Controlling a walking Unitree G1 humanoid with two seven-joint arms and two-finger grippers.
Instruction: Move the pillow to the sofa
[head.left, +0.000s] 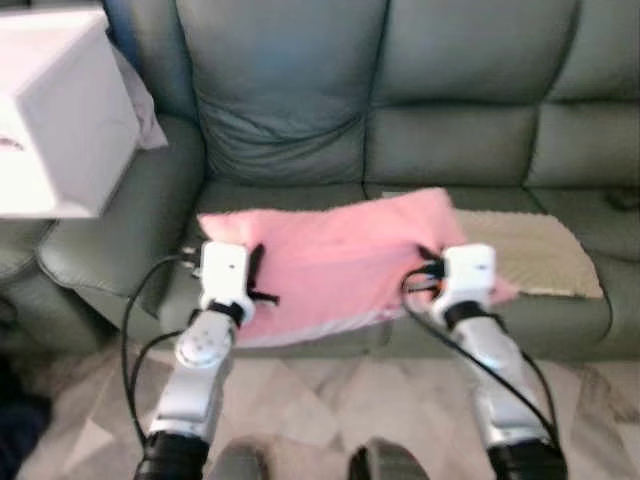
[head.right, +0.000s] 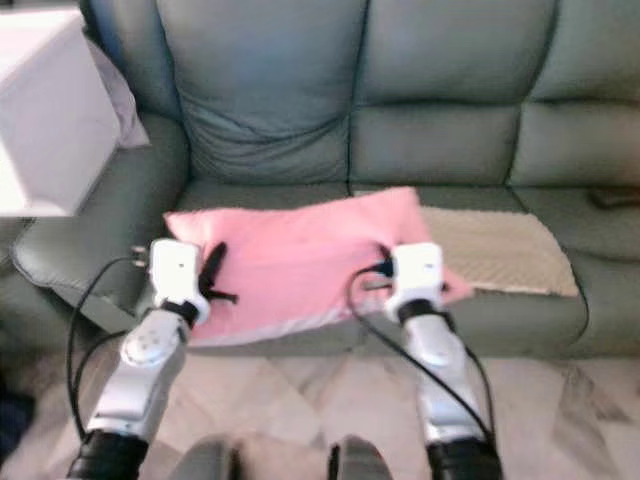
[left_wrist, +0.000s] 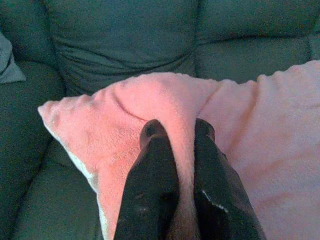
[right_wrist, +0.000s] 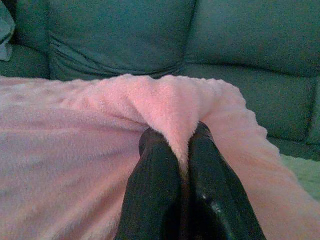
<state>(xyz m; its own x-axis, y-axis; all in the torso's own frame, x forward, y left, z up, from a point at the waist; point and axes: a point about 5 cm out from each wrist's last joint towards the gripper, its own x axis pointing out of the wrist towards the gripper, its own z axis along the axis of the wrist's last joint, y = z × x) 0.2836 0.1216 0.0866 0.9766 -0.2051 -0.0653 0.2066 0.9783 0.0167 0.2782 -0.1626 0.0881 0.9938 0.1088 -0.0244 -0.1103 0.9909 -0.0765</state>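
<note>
A pink fleecy pillow (head.left: 335, 260) is held flat over the front edge of the grey-green leather sofa (head.left: 300, 110). My left gripper (left_wrist: 176, 131) is shut on a fold of the pillow near its left end. Its black fingers (head.left: 254, 268) lie against the pink fabric. My right gripper (right_wrist: 176, 137) is shut on a pinched ridge near the pillow's right end (head.right: 400, 225). The pillow's far edge reaches over the seat cushions. Its near edge hangs just past the sofa front.
A beige mat (head.left: 530, 250) lies on the right seat cushion beside the pillow. A white box (head.left: 60, 120) stands at the left over the sofa arm (head.left: 120, 220). A pale cloth (head.left: 140, 105) is tucked behind it. Marbled floor tiles (head.left: 320, 400) run below.
</note>
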